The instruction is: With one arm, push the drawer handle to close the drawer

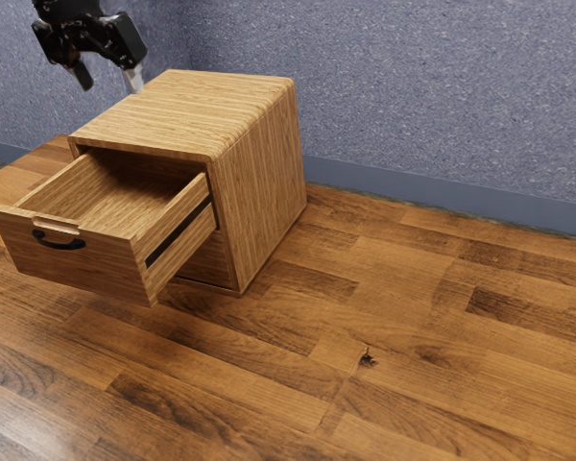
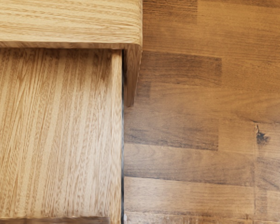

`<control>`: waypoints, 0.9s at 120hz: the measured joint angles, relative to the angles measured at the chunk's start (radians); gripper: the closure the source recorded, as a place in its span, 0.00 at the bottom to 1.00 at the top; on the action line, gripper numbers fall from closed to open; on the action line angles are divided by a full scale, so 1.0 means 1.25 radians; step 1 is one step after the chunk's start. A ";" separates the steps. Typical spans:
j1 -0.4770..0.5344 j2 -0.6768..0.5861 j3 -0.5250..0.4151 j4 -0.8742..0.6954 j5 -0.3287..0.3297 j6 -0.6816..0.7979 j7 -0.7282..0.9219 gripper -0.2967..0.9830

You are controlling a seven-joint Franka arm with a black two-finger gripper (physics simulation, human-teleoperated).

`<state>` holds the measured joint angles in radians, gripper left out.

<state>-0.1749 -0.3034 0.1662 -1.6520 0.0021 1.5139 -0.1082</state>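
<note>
Plainly, in the exterior view, the light-brown, wood-grained drawer (image 1: 86, 266) stands well out of the boxy wooden cabinet (image 1: 259, 182) with rounded top edges. Its bare wooden bottom (image 1: 125, 197) shows between its walls, while its far end is hidden beneath the cabinet top. The curved black metal-looking handle (image 1: 58, 242) is on the drawer's outer face, and a dark strip (image 1: 180, 232) runs along the side. The cabinet front below is partly covered by the drawer. At the exterior view's upper left, the black two-finger claw (image 1: 109, 85) hangs high above the open drawer, its fingers (image 1: 132, 79) spread and pointing down, well apart from the handle; the arm above is cut off.

From the wrist view, the camera looks down into the drawer, past the cabinet's rounded corner, with brown plank floor (image 2: 186, 126) beside them. The drawer is cut off on one side, and only a sliver of its front is seen.
</note>
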 joint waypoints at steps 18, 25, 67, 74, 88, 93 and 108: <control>0.022 -0.316 -0.028 -0.452 0.003 0.087 -0.005 0.25; 0.042 -0.387 -0.036 -0.576 -0.025 0.109 -0.006 0.25; 0.201 -0.305 -0.038 -0.717 0.034 0.259 0.016 0.38; 0.211 -0.284 -0.036 -0.705 0.045 0.286 0.022 0.51; 0.216 -0.233 -0.029 -0.656 0.055 0.322 0.034 0.68; 0.216 -0.210 -0.025 -0.634 0.057 0.332 0.038 0.71; 0.214 -0.184 -0.002 -0.602 0.066 0.350 0.048 0.78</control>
<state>0.0928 -0.5340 0.1635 -2.4047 0.0847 1.9515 -0.0481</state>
